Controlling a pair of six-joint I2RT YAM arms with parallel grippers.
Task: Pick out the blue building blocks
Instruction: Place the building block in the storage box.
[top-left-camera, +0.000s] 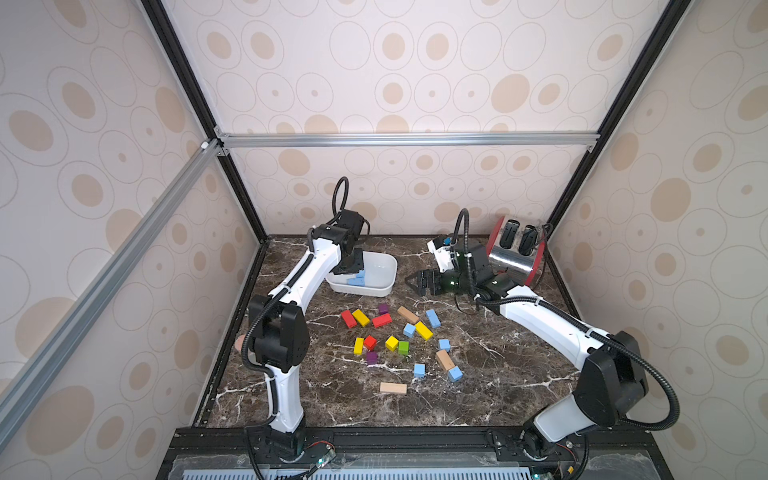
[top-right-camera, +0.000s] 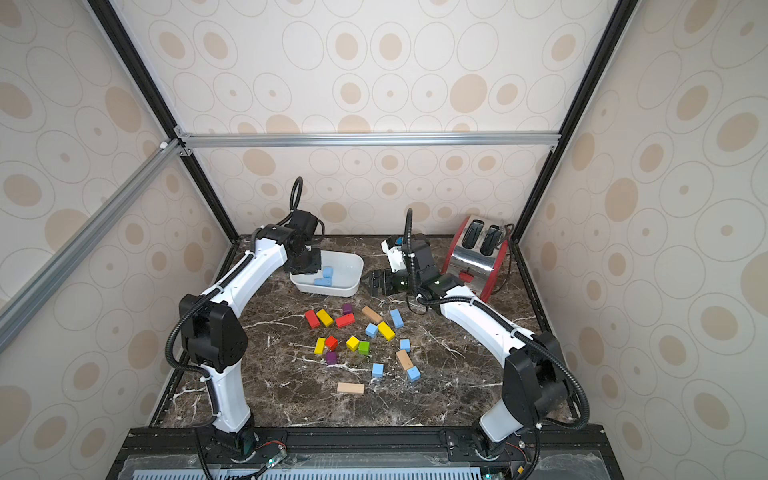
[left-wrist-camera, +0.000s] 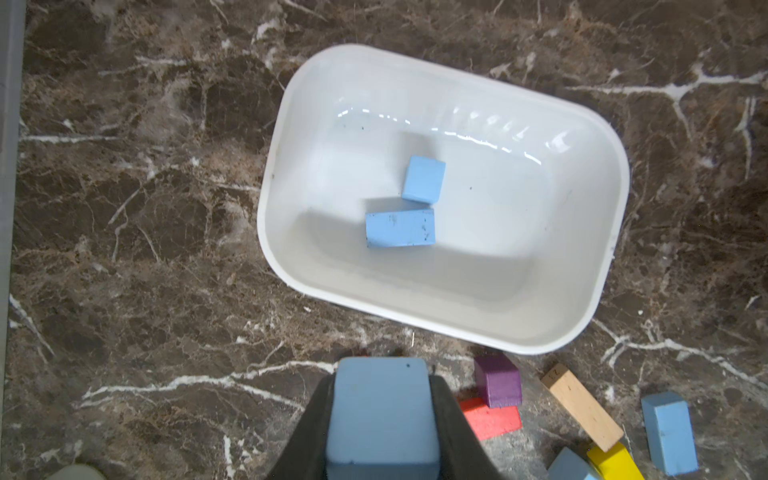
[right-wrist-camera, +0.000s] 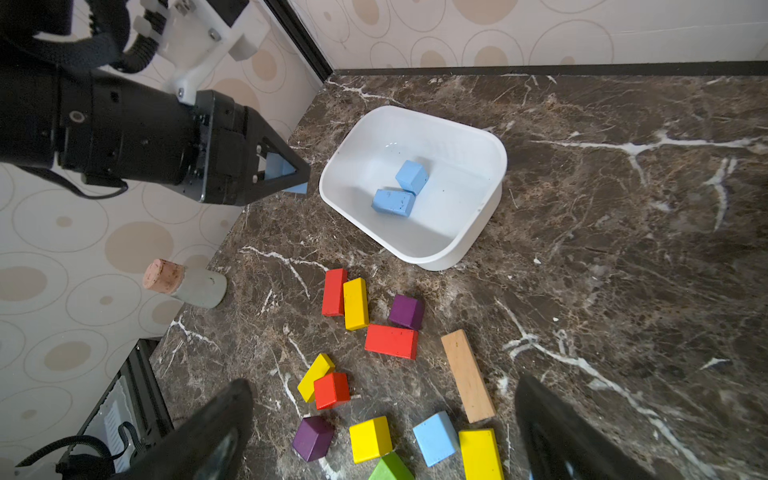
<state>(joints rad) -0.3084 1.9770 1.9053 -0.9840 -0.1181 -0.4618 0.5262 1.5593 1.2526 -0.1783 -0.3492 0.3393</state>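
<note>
My left gripper pinches a blue block beside the white tub, which holds a blue cube and a blue brick; my right gripper gapes.

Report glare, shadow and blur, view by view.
Left wrist view: glare streaks on the white tub wall, shadow over its floor; held blue block soft. Right wrist view: right gripper fingers blurred. Both top views: toaster chrome gleams.

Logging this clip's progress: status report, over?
Left gripper shut on blue block, beside white bin. Right gripper open, empty. Two blue blocks in bin, five more on table. Nothing blocking bin.
</note>
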